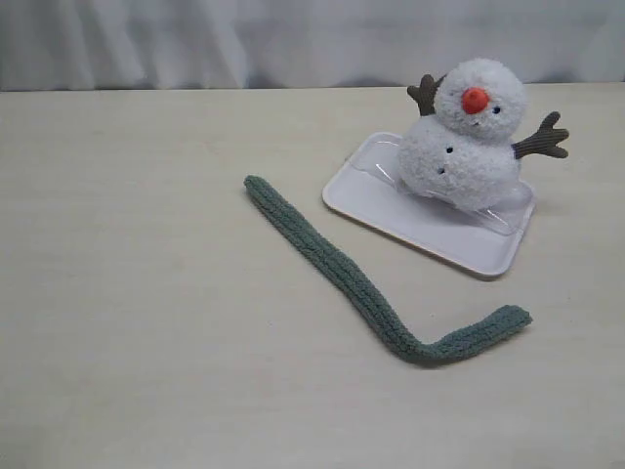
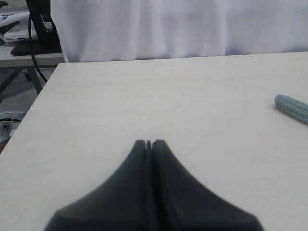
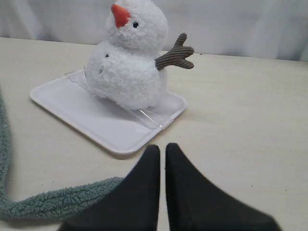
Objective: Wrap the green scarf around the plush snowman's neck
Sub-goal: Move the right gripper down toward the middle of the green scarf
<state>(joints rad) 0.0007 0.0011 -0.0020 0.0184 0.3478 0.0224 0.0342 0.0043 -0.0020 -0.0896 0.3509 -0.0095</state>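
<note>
On white tray, plush snowman sits; green scarf on table beside; both jaws closed.

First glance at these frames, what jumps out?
The plush snowman with its orange-red nose, sitting on a white tray right of centre, toward the back. Next is the green scarf, lying loose on the table in front of the tray, bent near its right end and touching neither.

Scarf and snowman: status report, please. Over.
Left tool shut, empty. Right tool shut, empty. Scarf lies loose on table, snowman sits on tray, neck bare. No obstacle seen.
</note>
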